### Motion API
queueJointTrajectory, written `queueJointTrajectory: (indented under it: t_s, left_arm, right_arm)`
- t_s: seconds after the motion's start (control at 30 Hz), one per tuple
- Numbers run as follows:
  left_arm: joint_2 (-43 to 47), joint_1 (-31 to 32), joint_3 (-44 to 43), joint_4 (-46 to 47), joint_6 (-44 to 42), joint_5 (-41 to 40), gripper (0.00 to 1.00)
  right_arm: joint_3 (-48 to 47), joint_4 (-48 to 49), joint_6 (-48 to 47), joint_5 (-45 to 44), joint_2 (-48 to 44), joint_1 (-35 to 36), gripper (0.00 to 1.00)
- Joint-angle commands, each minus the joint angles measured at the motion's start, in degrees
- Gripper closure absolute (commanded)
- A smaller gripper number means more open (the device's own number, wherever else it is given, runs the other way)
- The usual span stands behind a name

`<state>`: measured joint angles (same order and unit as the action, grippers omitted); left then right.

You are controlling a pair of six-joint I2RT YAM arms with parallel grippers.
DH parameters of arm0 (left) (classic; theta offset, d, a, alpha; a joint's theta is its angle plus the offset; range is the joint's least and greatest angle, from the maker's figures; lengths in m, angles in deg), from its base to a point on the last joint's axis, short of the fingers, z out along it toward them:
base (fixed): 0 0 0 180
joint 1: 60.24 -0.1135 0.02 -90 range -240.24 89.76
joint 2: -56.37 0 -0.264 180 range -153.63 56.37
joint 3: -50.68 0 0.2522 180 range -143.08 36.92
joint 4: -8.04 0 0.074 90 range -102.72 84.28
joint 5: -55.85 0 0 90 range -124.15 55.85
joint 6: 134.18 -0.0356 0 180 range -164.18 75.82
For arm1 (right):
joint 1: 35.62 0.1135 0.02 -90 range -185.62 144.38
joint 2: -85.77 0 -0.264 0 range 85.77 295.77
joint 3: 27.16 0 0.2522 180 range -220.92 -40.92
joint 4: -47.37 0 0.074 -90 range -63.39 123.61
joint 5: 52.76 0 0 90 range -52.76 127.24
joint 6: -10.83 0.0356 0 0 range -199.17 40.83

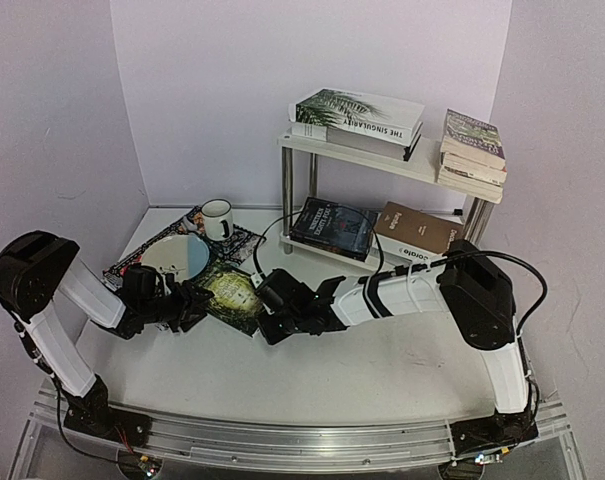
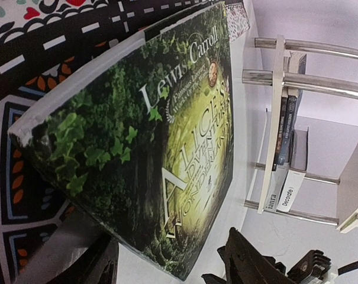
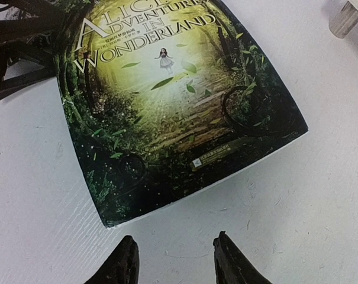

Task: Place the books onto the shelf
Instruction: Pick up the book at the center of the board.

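A dark green book [image 1: 230, 288] with a forest cover lies on the table between my two grippers, one edge resting over the patterned placemat [image 2: 25, 148]. My left gripper [image 1: 192, 303] is open at the book's left side. In the left wrist view the book [image 2: 143, 136] has its near corner between the spread fingers [image 2: 250, 266]. My right gripper [image 3: 176, 263] is open just short of the book [image 3: 173, 100], with only bare table between its fingers. The shelf [image 1: 427, 165] stands at the back right. It holds a white palm-leaf book [image 1: 357, 115], a stack [image 1: 472, 150], a dark book [image 1: 334, 225] and a brown book [image 1: 417, 230].
A white mug [image 1: 217, 218] and a pale bowl [image 1: 177, 255] sit on the placemat [image 1: 122, 270] behind the left gripper. The shelf's metal legs [image 2: 321, 80] stand right of the green book. A black cable runs from the right arm over the lower tier.
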<state>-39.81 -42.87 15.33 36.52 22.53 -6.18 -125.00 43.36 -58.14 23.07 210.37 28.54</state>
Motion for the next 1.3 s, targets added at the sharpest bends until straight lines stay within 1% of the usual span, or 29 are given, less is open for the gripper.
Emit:
queueJointTrajectory:
  t_s: [0.0,0.13,0.3,0.57,0.8,0.93,1.07,1.2,1.27]
  left_arm:
    - [-2.1,0.4,0.5,4.1,2.6,-2.5,0.38]
    - [-4.1,0.9,0.3,6.9,3.5,-2.7,0.39]
    - [-5.6,1.7,1.4,13.7,5.3,-3.9,0.44]
    - [-10.0,2.3,2.8,27.6,8.4,-4.6,0.52]
    - [-12.1,2.5,2.9,31.3,7.8,-7.7,0.59]
    - [-11.7,2.7,1.8,32.0,6.6,-8.2,0.69]
    - [-11.8,2.8,0.3,32.2,6.8,-7.7,0.82]
    - [-10.6,2.9,0.2,32.4,7.2,-8.2,0.91]
    - [-9.3,3.0,0.8,32.4,7.3,-9.0,0.94]
  right_arm:
    - [0.3,0.3,1.5,-0.6,-2.4,-0.2,0.56]
    - [0.0,0.2,3.6,0.4,-1.6,-0.7,0.57]
    - [-0.4,0.4,5.0,1.8,-0.6,-0.8,0.57]
    - [-0.4,1.8,6.7,4.2,-0.2,-0.8,0.58]
    - [2.1,4.0,7.6,5.0,-2.1,-0.8,0.58]
    - [4.1,5.8,6.9,5.3,-4.2,-0.8,0.59]
    - [6.3,7.3,4.9,5.0,-7.4,-0.8,0.59]
    - [7.5,7.8,2.7,5.3,-9.9,-0.7,0.58]
    - [7.2,7.9,-0.1,5.2,-10.4,0.0,0.57]
